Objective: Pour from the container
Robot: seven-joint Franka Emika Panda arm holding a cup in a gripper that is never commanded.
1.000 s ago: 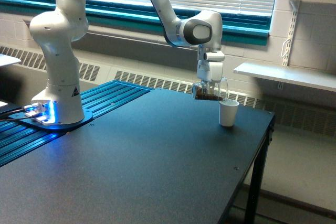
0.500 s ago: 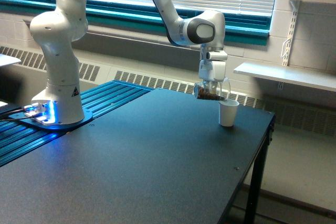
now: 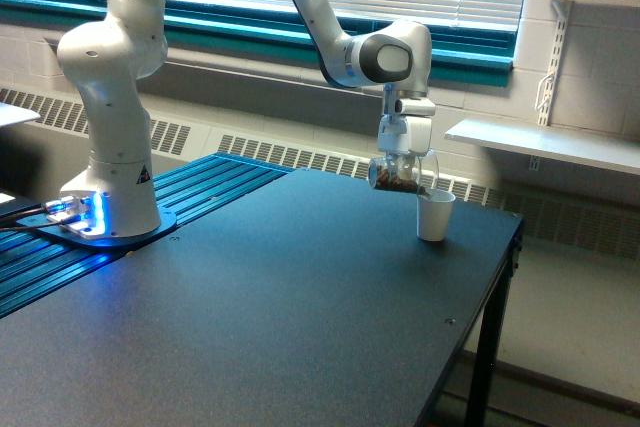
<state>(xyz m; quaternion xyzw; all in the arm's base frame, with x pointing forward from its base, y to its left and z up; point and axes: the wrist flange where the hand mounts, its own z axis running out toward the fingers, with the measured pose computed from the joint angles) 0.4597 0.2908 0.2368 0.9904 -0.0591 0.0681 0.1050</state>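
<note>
The container is a small clear cup with brown bits inside, tipped on its side in the air. Its mouth points toward the exterior view's right, just above the rim of a white paper cup that stands upright on the black table. My gripper points out about level from the white arm and is shut on the container's top. Whether any bits are falling is too small to tell.
The arm's white base stands on a blue-lit plate at the exterior view's left. The table's right edge drops off close beyond the paper cup. A wall shelf and window blinds lie behind.
The gripper and the tipped container have shifted slightly toward the exterior view's right, nearer over the paper cup. The paper cup has not moved.
</note>
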